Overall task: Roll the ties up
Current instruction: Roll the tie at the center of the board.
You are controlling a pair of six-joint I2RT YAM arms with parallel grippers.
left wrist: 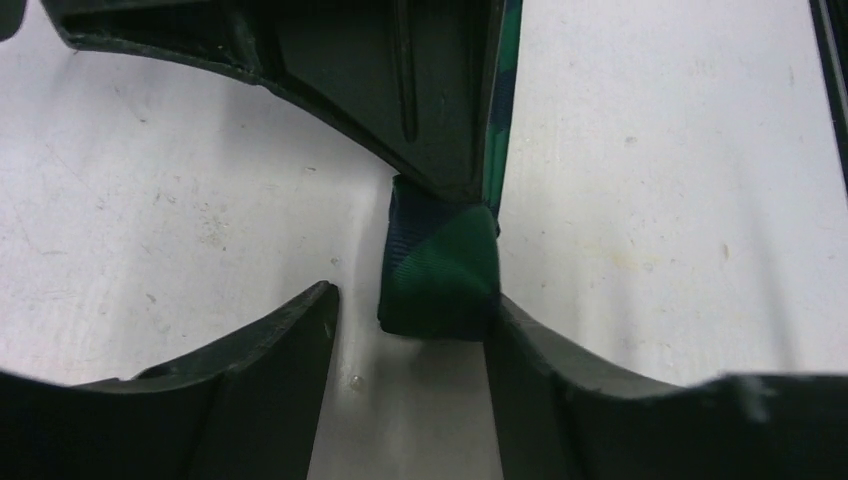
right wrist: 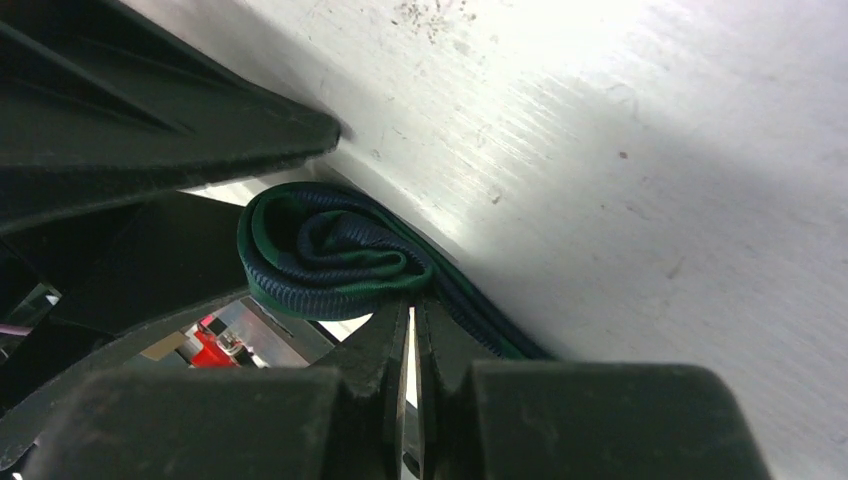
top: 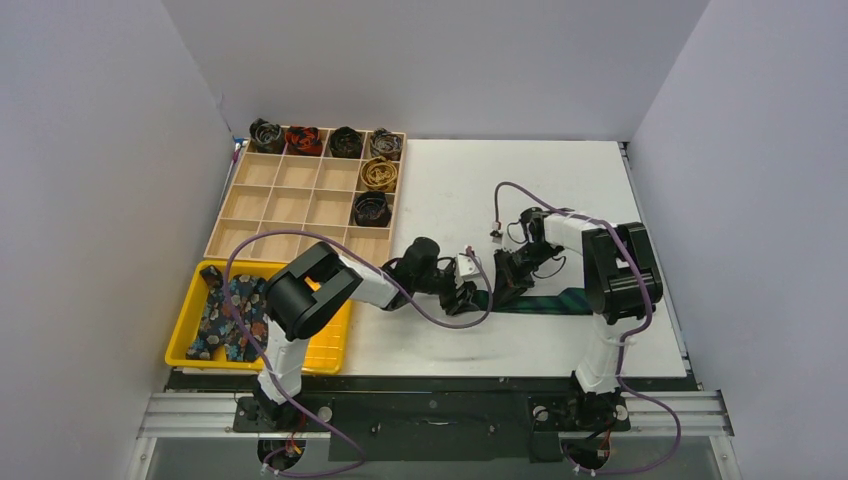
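Winding the first coil of the plaid tie (left wrist: 440,270) between wide-spread left gripper (left wrist: 410,305) and nearly closed right gripper (right wrist: 412,320), the coil at its fingertips; next, likely tighter rolling along its length.

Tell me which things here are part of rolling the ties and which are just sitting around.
Part of the job: plaid tie, partly rolled; floral ties, waiting; rolled ties.
Just sitting around as holders: yellow tray; wooden box.

Left arm (top: 310,292), right arm (top: 620,270): white links, boxy black joint housings, purple cable (top: 446,323) each. Left gripper (left wrist: 410,300), right gripper (right wrist: 412,320): matte black.
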